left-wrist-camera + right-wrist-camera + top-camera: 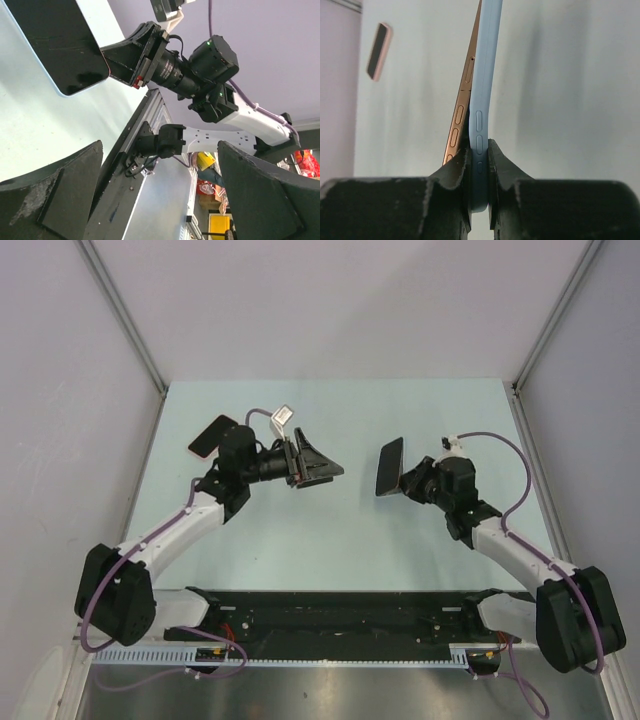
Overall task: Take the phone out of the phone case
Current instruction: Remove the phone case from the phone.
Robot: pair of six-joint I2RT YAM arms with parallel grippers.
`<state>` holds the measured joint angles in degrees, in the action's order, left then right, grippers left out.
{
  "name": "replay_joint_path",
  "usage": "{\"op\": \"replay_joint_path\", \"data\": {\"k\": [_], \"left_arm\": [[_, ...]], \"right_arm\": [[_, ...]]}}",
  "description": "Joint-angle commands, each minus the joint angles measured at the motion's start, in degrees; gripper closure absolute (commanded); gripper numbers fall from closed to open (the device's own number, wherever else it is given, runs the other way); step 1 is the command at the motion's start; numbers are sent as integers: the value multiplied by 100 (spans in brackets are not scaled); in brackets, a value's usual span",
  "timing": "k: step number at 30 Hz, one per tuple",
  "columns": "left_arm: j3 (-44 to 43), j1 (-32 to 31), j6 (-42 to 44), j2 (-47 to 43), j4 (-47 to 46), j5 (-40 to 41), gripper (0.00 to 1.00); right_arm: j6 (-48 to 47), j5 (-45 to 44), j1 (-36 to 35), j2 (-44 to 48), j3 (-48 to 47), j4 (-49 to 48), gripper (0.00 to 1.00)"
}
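R gripper [479, 155] is clamped on the light blue rubbery phone case [481, 95]. Its two black fingers [451, 175] pinch the case's lower end from both sides. In the R wrist view the case shows edge-on, w/ side button bumps just above the pinch. The copper-gold slim phone [461, 107] sits against the case's left face. It's prised away from the case near the fingers, and the gap narrows toward the far end, where phone & case meet. The phone's lower end runs behind the left-hand finger, so can't tell if it's inside the pinch.

In the top view the R gripper [402, 480] holds the pair upright, right of centre over the pale green worktop [330, 540]. They show as one dark slab [389, 467], w/ the flat face turned toward the L arm. The L wrist cam sees that glossy black screen [55, 45] at upper left.

L gripper [318, 464] is spread wide, nothing between the fingers. It's near the phone but apart from it, pointing its way. In its own cam the gripper [160, 150] shows both black fingers at the bottom corners, well separated.

A second dark phone w/ pink rim [213, 435] lies flat on the worktop at far left, behind the L wrist. It also shows in the R wrist view [379, 50].
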<state>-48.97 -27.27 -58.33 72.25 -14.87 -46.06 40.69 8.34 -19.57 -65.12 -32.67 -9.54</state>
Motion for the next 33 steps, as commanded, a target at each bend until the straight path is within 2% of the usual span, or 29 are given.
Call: {"op": "replay_joint_path", "data": {"k": [1, 7, 10, 17, 18, 19, 20, 33], "left_arm": [[107, 11, 287, 333, 134, 115, 0], [353, -288, 453, 851, 213, 536, 0], [397, -411, 559, 1019, 292, 642, 0], [485, -420, 761, 993, 485, 835, 0], [520, -429, 770, 984, 494, 845, 0], [520, -429, 779, 993, 494, 862, 0], [529, -429, 805, 1002, 494, 854, 0], [529, -429, 946, 1125, 520, 871, 0]], "right_arm": [[-464, -831, -405, -167, -214, 135, 100], [-772, -2317, -1355, -1001, -626, 864, 100], [-896, -2599, -1698, -1485, -916, 1198, 100], [-1212, -2557, -1928, -2048, -1268, 1622, 100], [-1273, -2539, -1927, -2083, -1286, 1639, 98], [-1300, -2539, -1927, -2110, -1321, 1648, 90], [-1318, -2539, -1927, -2171, -1347, 1657, 88], [-1476, -2425, -1919, -3014, -1866, 1499, 83]]}}
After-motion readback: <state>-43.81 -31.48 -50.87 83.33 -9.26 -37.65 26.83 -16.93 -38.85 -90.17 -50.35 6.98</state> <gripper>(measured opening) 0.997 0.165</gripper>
